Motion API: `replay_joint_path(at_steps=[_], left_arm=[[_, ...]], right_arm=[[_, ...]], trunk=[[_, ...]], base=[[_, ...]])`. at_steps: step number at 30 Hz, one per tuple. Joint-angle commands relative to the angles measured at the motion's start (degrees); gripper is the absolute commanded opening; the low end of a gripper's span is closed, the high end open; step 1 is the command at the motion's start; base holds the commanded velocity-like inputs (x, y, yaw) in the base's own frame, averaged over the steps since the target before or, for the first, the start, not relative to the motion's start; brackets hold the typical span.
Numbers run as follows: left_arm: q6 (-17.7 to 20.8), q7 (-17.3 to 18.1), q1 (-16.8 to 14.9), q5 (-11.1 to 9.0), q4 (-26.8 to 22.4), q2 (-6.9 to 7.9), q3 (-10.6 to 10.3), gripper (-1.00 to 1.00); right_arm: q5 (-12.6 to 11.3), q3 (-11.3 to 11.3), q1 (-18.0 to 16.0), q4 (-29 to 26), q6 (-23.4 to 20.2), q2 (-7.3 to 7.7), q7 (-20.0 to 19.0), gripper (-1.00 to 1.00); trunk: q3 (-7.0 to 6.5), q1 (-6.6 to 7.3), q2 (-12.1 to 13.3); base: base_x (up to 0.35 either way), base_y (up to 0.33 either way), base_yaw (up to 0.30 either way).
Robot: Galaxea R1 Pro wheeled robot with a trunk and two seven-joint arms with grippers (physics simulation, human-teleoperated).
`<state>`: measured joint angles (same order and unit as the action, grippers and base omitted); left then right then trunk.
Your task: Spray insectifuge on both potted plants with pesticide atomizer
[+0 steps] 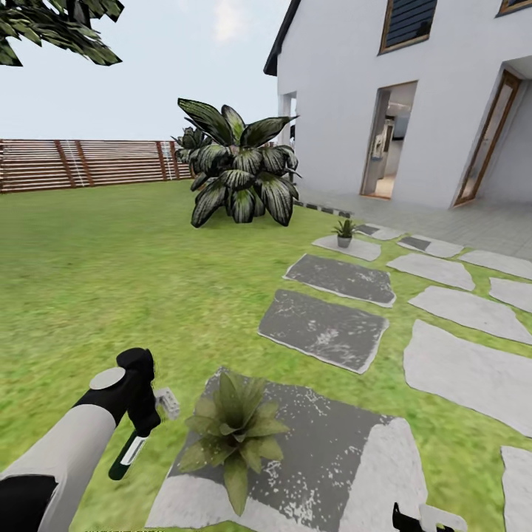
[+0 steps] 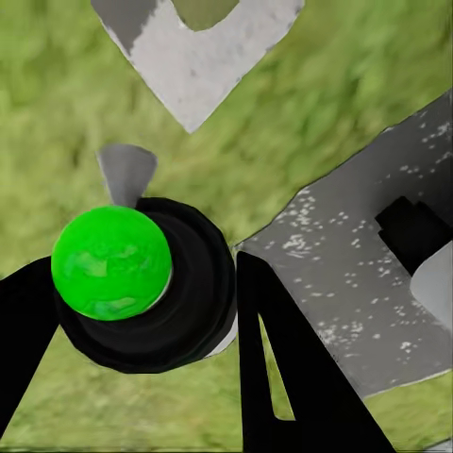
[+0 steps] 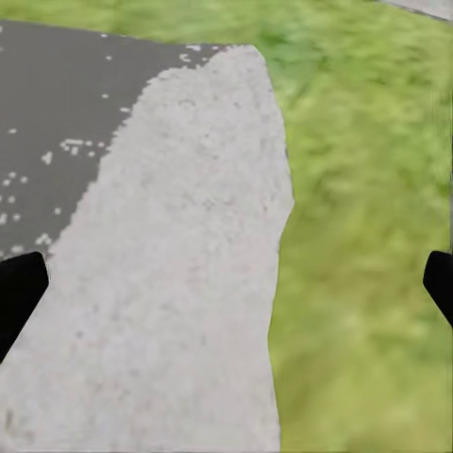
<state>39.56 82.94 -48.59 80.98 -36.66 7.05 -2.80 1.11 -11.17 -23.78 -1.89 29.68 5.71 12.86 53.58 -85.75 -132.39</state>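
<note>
White house (image 1: 443, 96) at right, open doorway (image 1: 388, 140), paved terrace (image 1: 473, 225) in front. Big striped-leaf plant (image 1: 240, 174) near house corner. Tree branch (image 1: 55, 29) at upper left. Pale sky (image 1: 162, 66), 1 faint cloud (image 1: 229, 18).

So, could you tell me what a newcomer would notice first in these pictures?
Probably the big striped-leaf plant on the lawn by the white house. Next, the small potted plant on the nearest stepping stone, with the left gripper holding the spray bottle beside it.
</note>
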Motion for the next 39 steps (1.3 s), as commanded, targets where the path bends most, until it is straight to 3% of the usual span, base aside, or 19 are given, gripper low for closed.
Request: replay_joint_path(at_steps=[1,30,39], left_arm=[[0.6,0.4,0.0,0.5,-0.1,0.02,-0.2,-1.0],[2.4,0.9,-0.7,0.5,-0.3,-0.37,0.2,-1.0],[2.4,0.9,-0.7,0.5,-0.3,-0.32,0.3,-1.0]], right_arm=[[0.1,-0.2,0.0,0.0,0.2,0.0,0.1,1.0],[0.2,-0.2,0.0,0.0,0.2,0.09,0.1,1.0],[0.2,-0.2,0.0,0.0,0.2,0.09,0.1,1.0]], trunk=[[0.06,0.01,0.0],[0.23,0.01,0.0],[0.23,0.01,0.0]], base=[[0.031,-0.019,0.13],[0.009,-0.002,0.046],[0.0,-0.228,0.0]])
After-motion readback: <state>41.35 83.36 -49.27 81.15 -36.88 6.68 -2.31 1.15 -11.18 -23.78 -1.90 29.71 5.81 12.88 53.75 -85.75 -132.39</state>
